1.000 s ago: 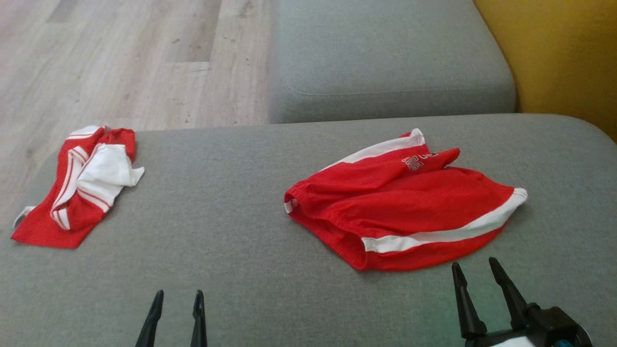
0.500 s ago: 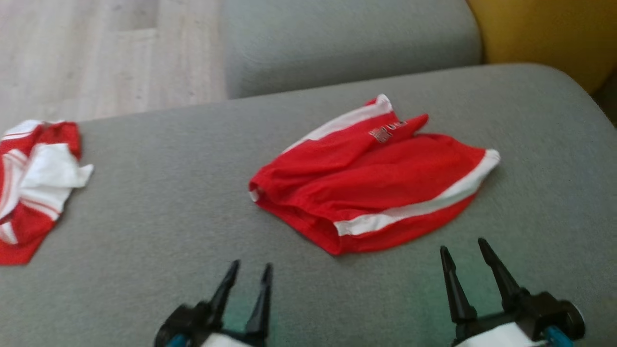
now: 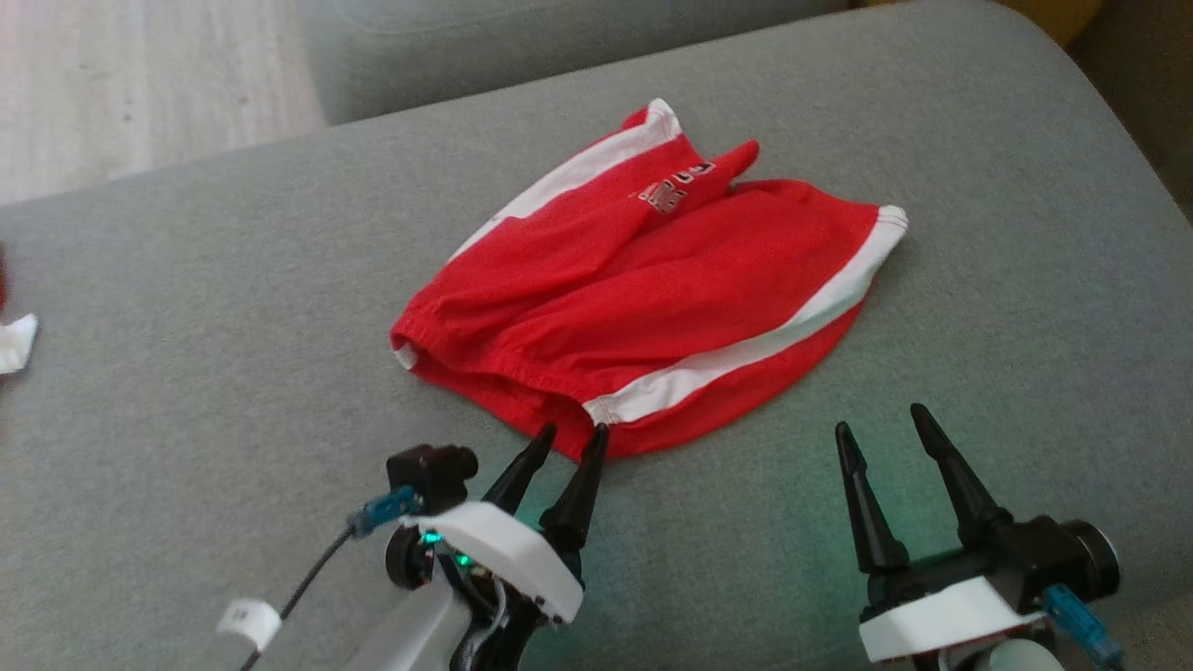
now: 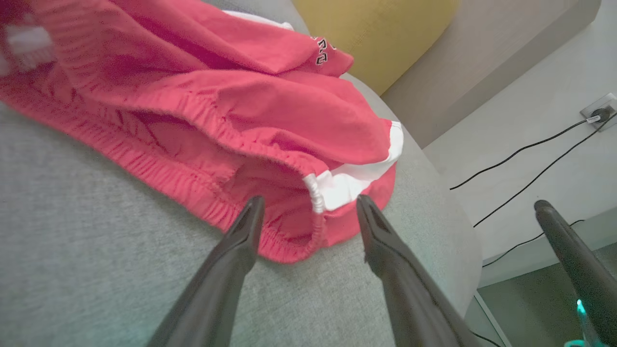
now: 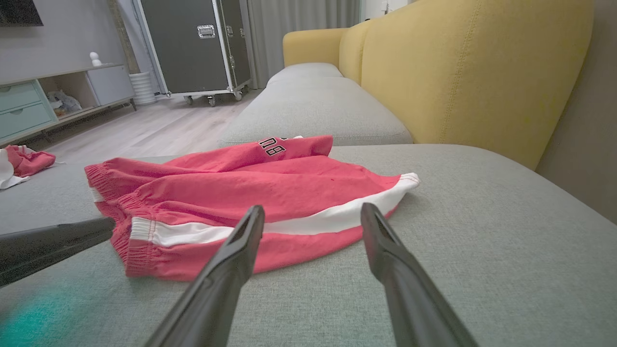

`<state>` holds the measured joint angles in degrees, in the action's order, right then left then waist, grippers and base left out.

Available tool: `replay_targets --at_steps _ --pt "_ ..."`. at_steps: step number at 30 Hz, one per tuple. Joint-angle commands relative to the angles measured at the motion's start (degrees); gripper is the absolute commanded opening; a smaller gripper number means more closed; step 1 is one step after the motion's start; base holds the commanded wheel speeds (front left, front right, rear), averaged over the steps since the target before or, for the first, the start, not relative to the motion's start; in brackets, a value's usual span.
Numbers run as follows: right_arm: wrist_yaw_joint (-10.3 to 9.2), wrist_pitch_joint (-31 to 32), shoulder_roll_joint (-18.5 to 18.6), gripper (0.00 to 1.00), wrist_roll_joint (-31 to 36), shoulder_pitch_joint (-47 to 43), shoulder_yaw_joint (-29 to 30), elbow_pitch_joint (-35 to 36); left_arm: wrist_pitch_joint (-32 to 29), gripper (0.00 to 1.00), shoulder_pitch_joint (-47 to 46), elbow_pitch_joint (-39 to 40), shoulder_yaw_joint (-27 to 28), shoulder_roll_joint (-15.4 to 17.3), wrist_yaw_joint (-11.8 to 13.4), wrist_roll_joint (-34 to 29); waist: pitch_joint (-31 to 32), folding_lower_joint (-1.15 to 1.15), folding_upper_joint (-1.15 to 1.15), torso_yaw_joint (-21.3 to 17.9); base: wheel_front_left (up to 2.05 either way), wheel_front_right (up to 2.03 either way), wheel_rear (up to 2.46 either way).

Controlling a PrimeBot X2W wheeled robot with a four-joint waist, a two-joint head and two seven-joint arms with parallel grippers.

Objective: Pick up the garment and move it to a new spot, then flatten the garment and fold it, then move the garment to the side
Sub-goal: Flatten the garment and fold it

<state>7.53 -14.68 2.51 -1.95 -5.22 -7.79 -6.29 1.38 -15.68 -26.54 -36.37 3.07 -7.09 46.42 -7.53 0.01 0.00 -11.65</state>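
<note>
**Left gripper reaches the shorts**

The head view has swung over and tipped down, so the whole picture has slid. The left gripper (image 3: 572, 431) has come forward. Its tips are now right at the near edge of the red shorts (image 3: 652, 289). The other cloth (image 3: 17, 343) now just peeks in at the left edge.

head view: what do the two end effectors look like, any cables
The left end effector and right end effector each have two long tapered black fingers, a black body, a white shell and a blue plug. The left's thin black cable bears a white tag.
</note>
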Motion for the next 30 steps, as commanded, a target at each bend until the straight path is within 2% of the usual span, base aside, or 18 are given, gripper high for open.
replay_targets --at_steps 1,8,9,10,11,19,24,30 --pt "-0.04 -0.32 0.37 1.00 -0.15 2.17 -1.64 1.92 -0.41 1.00 -2.83 0.62 0.99 -0.19 -0.27 0.88 -1.15 -0.01 0.00 -1.19 0.00 0.00 0.00" --pt "-0.04 -0.32 0.37 1.00 -0.28 2.98 -1.70 2.02 -0.91 0.98 -5.58 -1.62 -0.37 -0.11 -0.37 4.00 -2.55 -0.01 0.00 -2.47 0.00 0.00 0.00" --pt "-0.04 -0.32 0.37 1.00 -0.28 3.01 -1.63 2.07 -0.76 0.65 -5.81 -1.59 -0.71 -0.02 -0.37 4.39 -2.68 -0.01 0.00 -2.49 0.00 0.00 0.00" --pt "-0.04 -0.32 0.37 1.00 -0.27 3.01 -1.56 2.13 -0.49 0.25 -6.05 -1.50 -1.09 0.12 -0.38 4.69 -2.80 -0.01 0.00 -2.48 0.00 0.00 0.00" --pt "-0.04 -0.32 0.37 1.00 -0.25 3.01 -1.49 2.18 -0.06 0.00 -6.26 -1.38 -1.43 0.28 -0.38 4.99 -2.90 -0.01 0.00 -2.43 0.00 0.00 0.00" --pt "-0.04 -0.32 0.37 1.00 0.00 2.61 -0.91 1.98 2.85 0.00 -6.98 -0.15 -5.13 2.16 -0.39 6.31 -2.65 -0.01 0.00 0.02 0.00 0.00 0.00" --pt "-0.04 -0.32 0.37 1.00 0.03 1.99 -0.60 1.76 6.75 0.00 -5.69 0.78 -6.24 5.06 -0.39 5.11 -1.23 -0.01 0.00 3.37 0.00 0.00 0.00" --pt "-0.04 -0.32 0.37 1.00 -0.17 0.68 -0.58 0.97 8.39 0.00 -2.46 3.67 -6.03 10.16 0.28 3.82 0.83 -0.01 0.00 8.95 0.00 0.00 0.00"
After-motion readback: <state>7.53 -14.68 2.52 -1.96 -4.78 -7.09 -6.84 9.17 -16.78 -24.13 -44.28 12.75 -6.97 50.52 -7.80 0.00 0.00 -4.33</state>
